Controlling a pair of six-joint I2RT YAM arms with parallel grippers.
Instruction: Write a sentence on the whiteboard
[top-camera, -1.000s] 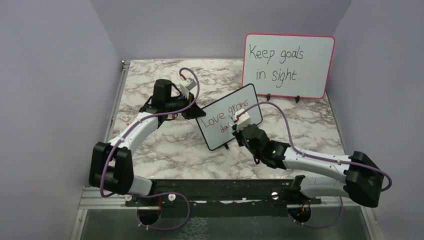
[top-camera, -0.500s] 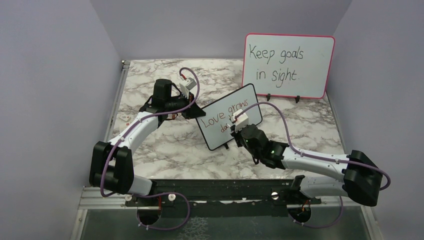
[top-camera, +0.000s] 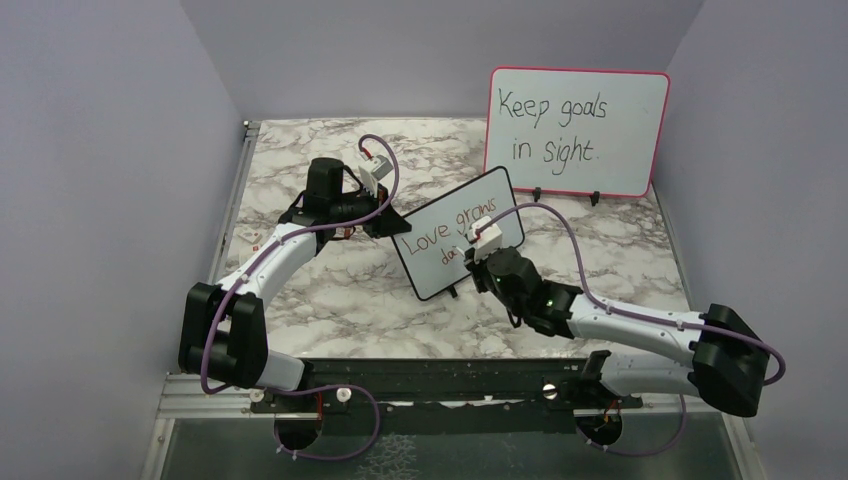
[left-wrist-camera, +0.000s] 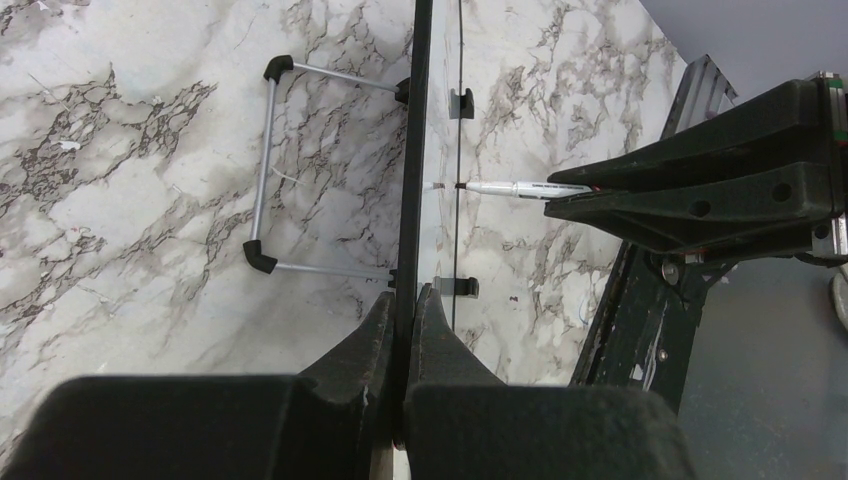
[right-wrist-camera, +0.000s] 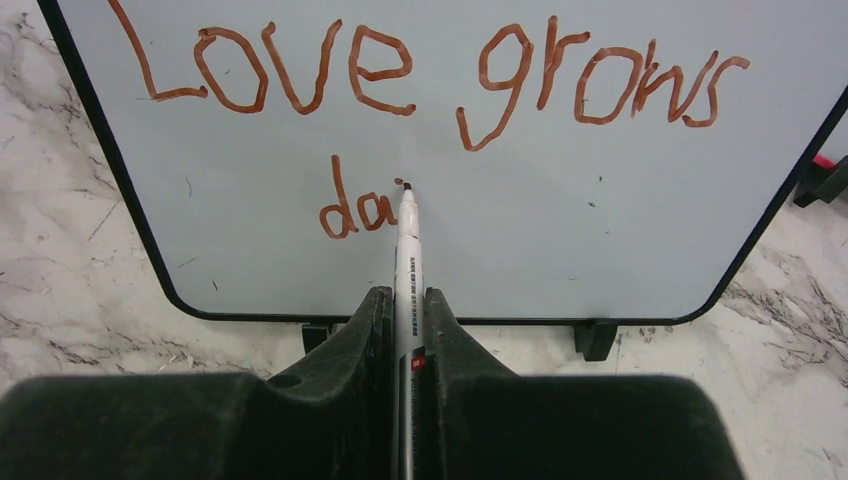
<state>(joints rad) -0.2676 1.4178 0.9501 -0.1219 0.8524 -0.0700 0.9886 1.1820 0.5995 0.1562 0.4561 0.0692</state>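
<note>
Midway across the marbled table (top-camera: 330, 290), the whiteboard (top-camera: 432, 268) is standing on its feet, the left gripper (left-wrist-camera: 403, 300) clamping its edge. The right gripper (right-wrist-camera: 405, 300) is squeezing a marker (right-wrist-camera: 407, 240), whose tip is meeting the board just after "da" in the sentence (right-wrist-camera: 380, 75). Lilac walls (top-camera: 100, 150) are enclosing everything.

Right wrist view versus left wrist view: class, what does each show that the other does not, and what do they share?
Only the right wrist view shows the written face of the whiteboard: the sentence reads "Love grows da". Only the left wrist view shows it edge-on, clamped by the left gripper, a wire stand behind. Both show the marker in the right gripper, tip at the board, and the marble table.
</note>
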